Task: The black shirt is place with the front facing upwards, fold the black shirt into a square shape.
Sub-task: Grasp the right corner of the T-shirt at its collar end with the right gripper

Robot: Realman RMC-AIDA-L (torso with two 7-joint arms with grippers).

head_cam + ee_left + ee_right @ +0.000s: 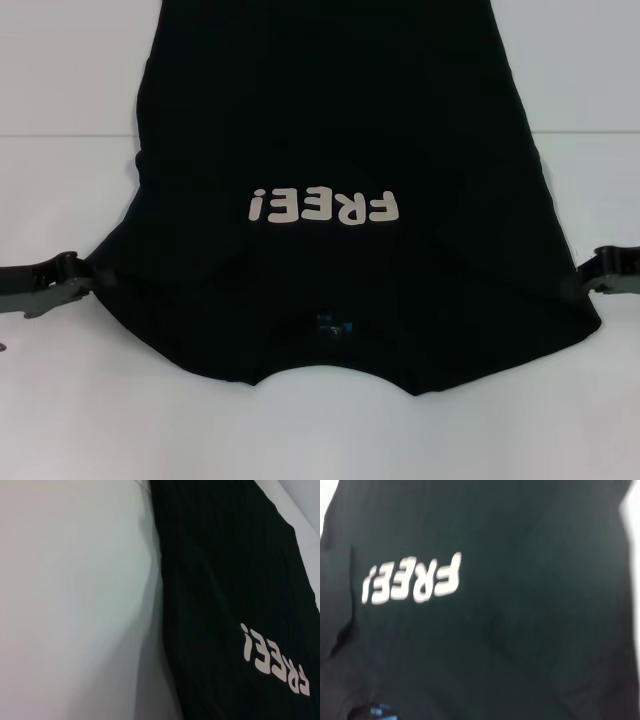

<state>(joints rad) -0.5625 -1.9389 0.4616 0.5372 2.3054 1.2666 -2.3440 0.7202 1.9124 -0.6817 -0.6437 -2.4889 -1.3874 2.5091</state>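
Only the head view shows both grippers; the wrist views show just cloth and lettering. One black shirt point(340, 140) lies face up on the white table point(70, 110), collar nearest the robot. The left gripper point(85, 280) at nine o'clock and the right gripper point(590, 272) at three o'clock reach in level, each pinching a sleeve edge.

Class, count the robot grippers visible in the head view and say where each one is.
2. The left gripper is at the black shirt's left sleeve edge; the right gripper is at its right sleeve edge.

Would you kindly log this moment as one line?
black shirt front up | left gripper at sleeve | right gripper at opposite sleeve
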